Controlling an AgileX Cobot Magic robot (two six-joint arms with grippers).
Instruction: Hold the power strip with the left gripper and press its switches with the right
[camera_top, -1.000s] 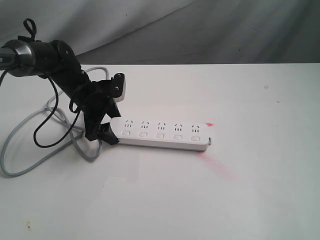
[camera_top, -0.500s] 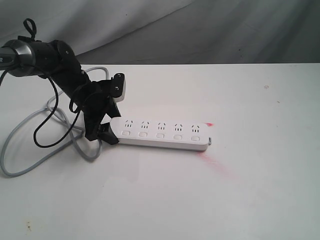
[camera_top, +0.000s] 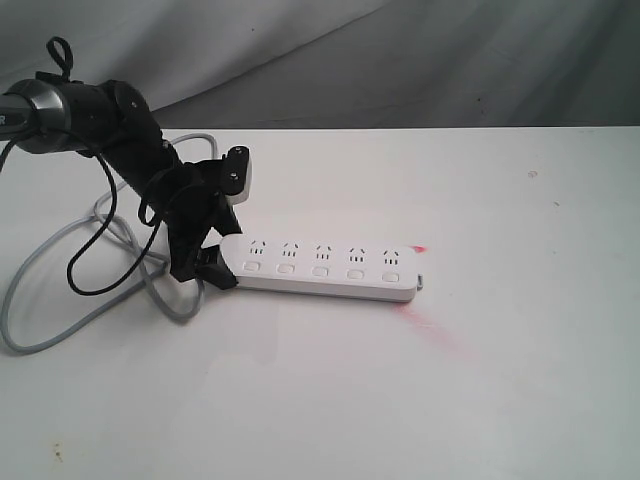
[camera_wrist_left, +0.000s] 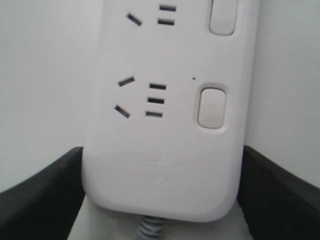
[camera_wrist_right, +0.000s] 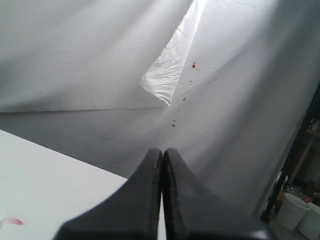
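Exterior view: a white table (camera_top: 500, 400) fills the scene, and the power strip (camera_top: 325, 268) lies flat on it, its length running across the view. Bare tabletop lies open in front of the strip, behind it and past its free end, up to the table's back edge, where a grey cloth backdrop (camera_top: 400, 60) hangs. The left gripper (camera_top: 220, 258) holds the strip's cord end. In the left wrist view its two black fingers (camera_wrist_left: 42, 197) sit against the strip's two long sides, clamping the rounded end just beyond the last socket set. The switches (camera_top: 319, 270) run in a row along the strip's near side, one below each socket set, all uncovered. Beyond the held end, a grey cord (camera_top: 60, 330) curls in wide loops on the table, and a thin black cable (camera_top: 85, 285) hangs from the left arm above it. Faint red marks (camera_top: 440, 335) stain the table by the strip's free end. The right gripper (camera_wrist_right: 161, 200) appears only in the right wrist view, jaws pressed together on nothing, facing the backdrop, away from the strip.
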